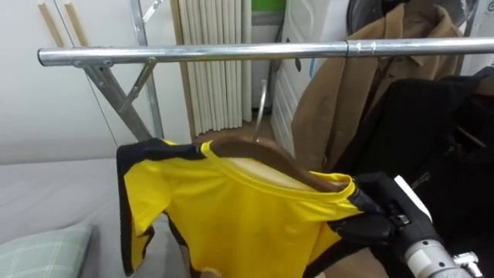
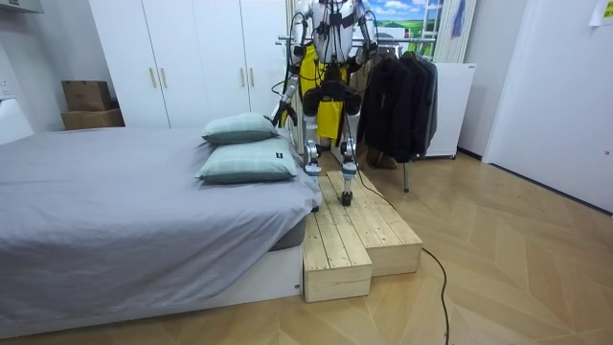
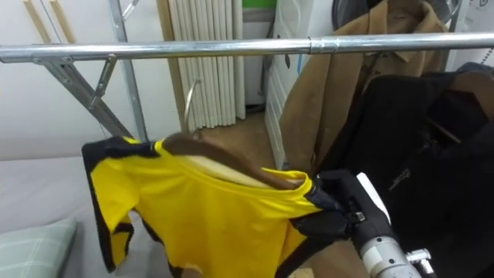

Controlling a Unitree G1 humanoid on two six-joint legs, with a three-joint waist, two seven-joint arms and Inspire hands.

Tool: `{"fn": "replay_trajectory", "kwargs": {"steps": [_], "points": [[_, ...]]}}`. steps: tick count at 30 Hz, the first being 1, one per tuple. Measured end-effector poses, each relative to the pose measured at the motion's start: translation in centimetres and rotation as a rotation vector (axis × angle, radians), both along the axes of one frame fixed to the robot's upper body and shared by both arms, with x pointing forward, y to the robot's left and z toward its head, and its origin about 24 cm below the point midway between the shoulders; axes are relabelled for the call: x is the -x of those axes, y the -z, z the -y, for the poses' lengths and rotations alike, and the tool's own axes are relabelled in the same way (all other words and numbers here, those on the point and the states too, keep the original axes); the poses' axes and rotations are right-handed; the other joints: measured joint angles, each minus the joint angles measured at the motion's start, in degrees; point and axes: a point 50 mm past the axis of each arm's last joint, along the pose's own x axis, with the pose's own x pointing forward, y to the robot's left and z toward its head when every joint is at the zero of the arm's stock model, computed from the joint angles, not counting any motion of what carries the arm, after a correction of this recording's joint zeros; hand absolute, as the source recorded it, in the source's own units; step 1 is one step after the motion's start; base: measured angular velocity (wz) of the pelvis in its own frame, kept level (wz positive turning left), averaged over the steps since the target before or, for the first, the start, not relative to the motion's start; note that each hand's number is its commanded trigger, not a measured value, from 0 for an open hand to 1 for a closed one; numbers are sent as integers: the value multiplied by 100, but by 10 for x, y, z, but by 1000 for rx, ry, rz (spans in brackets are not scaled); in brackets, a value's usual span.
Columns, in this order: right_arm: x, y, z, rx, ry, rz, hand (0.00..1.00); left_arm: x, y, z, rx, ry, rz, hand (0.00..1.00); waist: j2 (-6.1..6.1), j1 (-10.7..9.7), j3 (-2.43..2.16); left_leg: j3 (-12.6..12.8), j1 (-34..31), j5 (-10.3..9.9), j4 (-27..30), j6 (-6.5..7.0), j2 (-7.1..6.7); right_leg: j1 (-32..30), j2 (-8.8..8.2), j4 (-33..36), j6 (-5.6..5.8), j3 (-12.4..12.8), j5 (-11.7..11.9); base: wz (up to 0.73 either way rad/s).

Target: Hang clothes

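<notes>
With the right hand (image 1: pixel 370 216) clamped on one end of the wooden hanger (image 1: pixel 262 153) carrying the yellow shirt (image 1: pixel 231 220), its hook (image 1: pixel 260 108) just below the rail (image 1: pixel 231 53), the one-sided grip could tilt the hanger so the hook misses.

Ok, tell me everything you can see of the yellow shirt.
The yellow shirt, thin smooth fabric with black trim at sleeve and shoulders, hangs draped on a brown wooden hanger whose metal hook sits below the steel rail, not on it. It tilts down toward the robot's right, where the right hand grips its shoulder.
</notes>
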Motion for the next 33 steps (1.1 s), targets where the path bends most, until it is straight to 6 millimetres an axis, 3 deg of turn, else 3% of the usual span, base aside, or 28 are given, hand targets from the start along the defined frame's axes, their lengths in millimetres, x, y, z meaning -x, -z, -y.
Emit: {"fn": "replay_trajectory", "kwargs": {"steps": [4,10,33], "points": [[-2,-1,-1,-103,7,1,100,-3,0,1,3,15,11,0,1,-4,2,-174,-13,0,-2,3,-22,70,-36,-52,17,-159,-21,20],[-6,-4,-3,-125,2,14,100,-4,0,2,13,23,15,0,12,110,7,-295,9,1,-21,4,-25,157,-20,-96,17,-182,-21,3],[-31,-10,3,-105,47,30,100,3,-2,0,14,115,4,0,-109,165,-1,-470,7,3,-35,6,-55,207,-36,-121,32,-251,-32,1]]}}
